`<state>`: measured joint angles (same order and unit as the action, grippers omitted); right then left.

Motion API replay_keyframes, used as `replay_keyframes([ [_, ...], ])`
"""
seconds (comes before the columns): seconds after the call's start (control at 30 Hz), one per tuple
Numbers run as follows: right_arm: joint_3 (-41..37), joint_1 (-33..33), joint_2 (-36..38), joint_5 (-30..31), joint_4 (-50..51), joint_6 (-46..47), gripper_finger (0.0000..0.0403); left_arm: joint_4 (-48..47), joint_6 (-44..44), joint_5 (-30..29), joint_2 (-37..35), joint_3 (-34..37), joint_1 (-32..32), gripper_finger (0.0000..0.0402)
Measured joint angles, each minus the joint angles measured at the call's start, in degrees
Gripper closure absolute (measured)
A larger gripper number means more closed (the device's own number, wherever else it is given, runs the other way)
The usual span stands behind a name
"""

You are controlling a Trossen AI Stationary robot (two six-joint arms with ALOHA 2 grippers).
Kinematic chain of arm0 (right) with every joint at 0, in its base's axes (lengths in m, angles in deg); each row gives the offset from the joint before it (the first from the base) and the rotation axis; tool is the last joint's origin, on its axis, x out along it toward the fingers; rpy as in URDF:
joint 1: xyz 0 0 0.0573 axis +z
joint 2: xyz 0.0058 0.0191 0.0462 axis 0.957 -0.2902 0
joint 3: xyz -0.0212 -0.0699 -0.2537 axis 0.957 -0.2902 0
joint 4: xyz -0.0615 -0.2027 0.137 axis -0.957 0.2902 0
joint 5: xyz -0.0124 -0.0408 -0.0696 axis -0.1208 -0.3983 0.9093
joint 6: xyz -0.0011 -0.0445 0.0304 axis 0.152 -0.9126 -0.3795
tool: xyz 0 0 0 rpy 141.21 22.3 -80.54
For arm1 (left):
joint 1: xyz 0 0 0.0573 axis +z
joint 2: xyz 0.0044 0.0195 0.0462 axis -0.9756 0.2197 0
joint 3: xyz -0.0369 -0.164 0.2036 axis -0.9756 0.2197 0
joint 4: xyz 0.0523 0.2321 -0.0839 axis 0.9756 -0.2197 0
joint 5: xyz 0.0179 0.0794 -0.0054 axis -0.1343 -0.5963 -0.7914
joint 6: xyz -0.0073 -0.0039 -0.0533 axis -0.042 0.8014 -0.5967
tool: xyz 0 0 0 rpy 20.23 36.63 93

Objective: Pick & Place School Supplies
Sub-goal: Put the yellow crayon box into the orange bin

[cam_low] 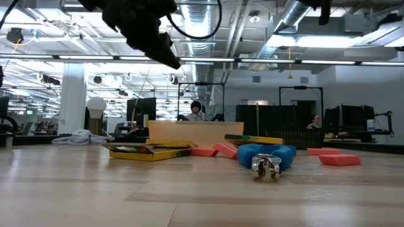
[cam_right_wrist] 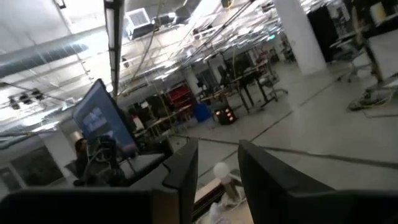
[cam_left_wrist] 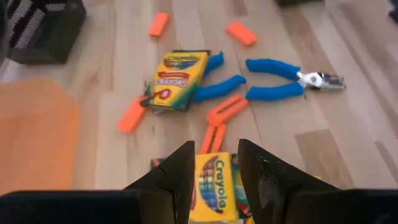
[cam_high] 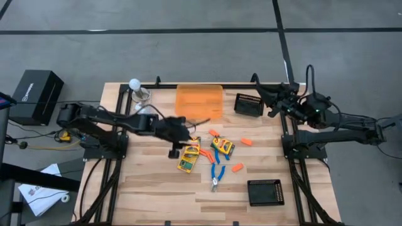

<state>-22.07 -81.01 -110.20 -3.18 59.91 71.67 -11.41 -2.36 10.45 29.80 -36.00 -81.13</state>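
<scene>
Your left tool (cam_high: 173, 152) hangs above the bench (cam_high: 144, 194), over the near crayon box (cam_high: 188, 162). In the left wrist view its fingers (cam_left_wrist: 180, 180) stand apart with nothing between them, and that Crayola box (cam_left_wrist: 214, 190) lies flat directly below the gap. Open, not gripping.

Supplies lie clustered mid-bench. A second crayon box (cam_high: 222, 147) lies just beside the first, with blue-handled pliers (cam_high: 215, 177) near it; a second blue-handled tool (cam_left_wrist: 217, 87), possibly scissors, is half tucked under that box, so you cannot be sure. Orange stubby pieces (cam_high: 245, 142) lie scattered around them, some touching the boxes.

The translucent orange bin (cam_high: 199, 101) sits at the far edge, one black ribbed tray (cam_high: 249, 105) beside it, another (cam_high: 265, 192) at the near right.

Your right tool (cam_high: 274, 103) waits raised at the far right corner, pointed out into the room. Its fingers (cam_right_wrist: 186, 171) are parted and hold nothing.
</scene>
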Motion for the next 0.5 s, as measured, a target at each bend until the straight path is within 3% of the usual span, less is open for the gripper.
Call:
replay_keyframes([
  [0.33,-0.01,0.04,-1.27,-4.76,0.0,1.31,0.0296,0.22,-8.58,-8.17,6.58,-0.02,-8.0,0.0276],
  [0.5,0.0,0.0,-1.21,-6.31,-0.52,1.34,0.0296,0.33,-11.73,-8.71,10.16,-0.02,-9.14,0.027],
])
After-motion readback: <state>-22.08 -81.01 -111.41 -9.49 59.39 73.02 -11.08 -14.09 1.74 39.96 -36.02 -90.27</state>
